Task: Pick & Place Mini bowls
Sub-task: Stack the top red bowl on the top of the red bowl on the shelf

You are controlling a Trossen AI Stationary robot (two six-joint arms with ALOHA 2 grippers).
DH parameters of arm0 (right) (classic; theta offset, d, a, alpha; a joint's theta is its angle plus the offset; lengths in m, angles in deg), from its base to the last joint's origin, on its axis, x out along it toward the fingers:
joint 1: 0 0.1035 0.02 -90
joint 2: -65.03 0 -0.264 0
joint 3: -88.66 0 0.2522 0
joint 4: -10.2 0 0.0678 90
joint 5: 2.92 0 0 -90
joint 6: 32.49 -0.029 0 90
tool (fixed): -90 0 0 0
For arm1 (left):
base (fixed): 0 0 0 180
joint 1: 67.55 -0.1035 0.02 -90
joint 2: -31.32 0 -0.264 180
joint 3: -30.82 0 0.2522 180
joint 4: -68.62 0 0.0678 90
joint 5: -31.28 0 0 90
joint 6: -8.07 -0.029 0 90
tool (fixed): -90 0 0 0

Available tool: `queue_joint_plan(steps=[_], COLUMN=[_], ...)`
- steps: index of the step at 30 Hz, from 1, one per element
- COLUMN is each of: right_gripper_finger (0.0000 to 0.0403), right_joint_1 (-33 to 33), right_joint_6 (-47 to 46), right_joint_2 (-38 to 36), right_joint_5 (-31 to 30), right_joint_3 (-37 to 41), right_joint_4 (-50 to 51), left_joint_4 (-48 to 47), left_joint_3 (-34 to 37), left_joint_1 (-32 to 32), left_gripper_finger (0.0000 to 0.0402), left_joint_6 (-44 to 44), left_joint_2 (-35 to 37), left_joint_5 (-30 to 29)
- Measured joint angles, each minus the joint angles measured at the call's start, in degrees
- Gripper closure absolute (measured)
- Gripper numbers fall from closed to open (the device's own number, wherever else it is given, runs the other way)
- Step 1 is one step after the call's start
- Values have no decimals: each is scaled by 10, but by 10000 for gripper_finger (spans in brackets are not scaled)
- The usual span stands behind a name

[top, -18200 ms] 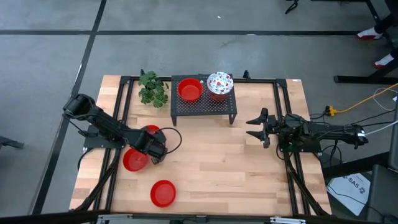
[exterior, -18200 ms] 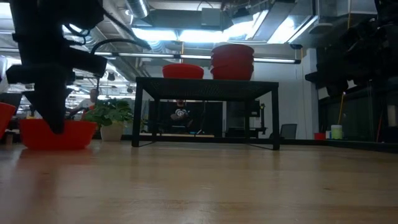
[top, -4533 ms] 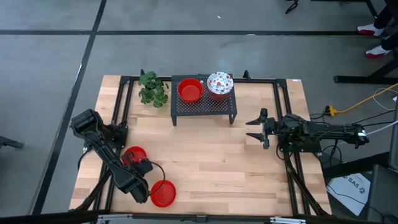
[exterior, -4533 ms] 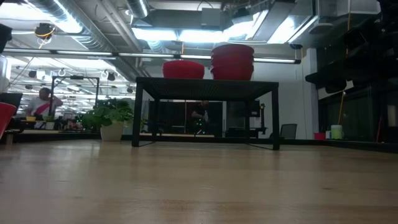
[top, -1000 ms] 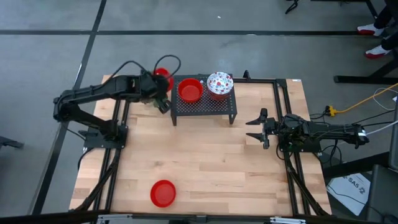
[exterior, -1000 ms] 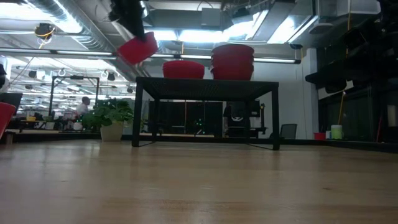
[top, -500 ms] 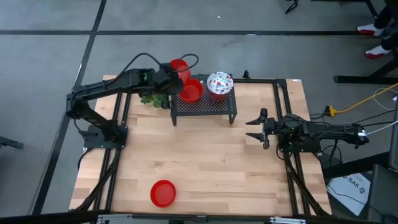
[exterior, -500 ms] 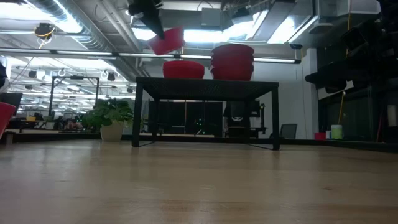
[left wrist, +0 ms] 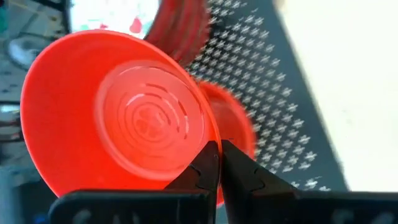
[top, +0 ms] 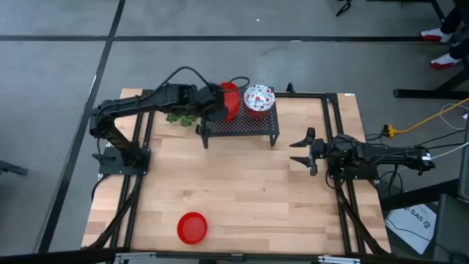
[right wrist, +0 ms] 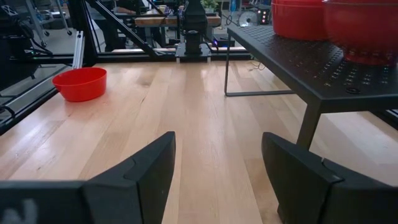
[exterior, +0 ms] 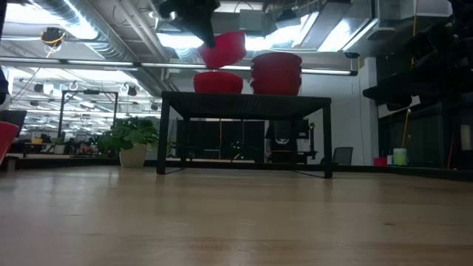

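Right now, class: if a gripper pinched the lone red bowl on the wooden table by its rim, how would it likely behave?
The lone red bowl looks thin-walled and glossy, so probably light and slippery. Its flared shape would likely tilt under a one-sided rim pinch, as the held bowl does in the left gripper.

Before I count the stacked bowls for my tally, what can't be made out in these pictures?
- Red stack on the black rack: high view, hidden under the carried red bowl and the left gripper.
- Speckled stack: the high view shows only the top bowl; the low view merges the layers, so no count.
- Right gripper: only a dark shape in the low view.
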Motion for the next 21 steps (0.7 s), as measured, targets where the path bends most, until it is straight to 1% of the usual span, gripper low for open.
queue_joint_plan(steps=[3,13,21], right_gripper_finger=[166,166,166], right_joint_1=[0,0,0], right_joint_6=[0,0,0], right_joint_2=[0,0,1], right_joint_5=[0,0,0], right_joint_3=[0,0,0], right_joint_4=[0,0,0], left_joint_4=[-7,-34,-52], left_joint_3=[-1,-2,-2], left_joint_1=[1,-4,-22], left_gripper_finger=[398,398,398], left_joint_6=[4,12,14], left_joint_2=[-5,-25,-35], left_joint_5=[23,53,49])
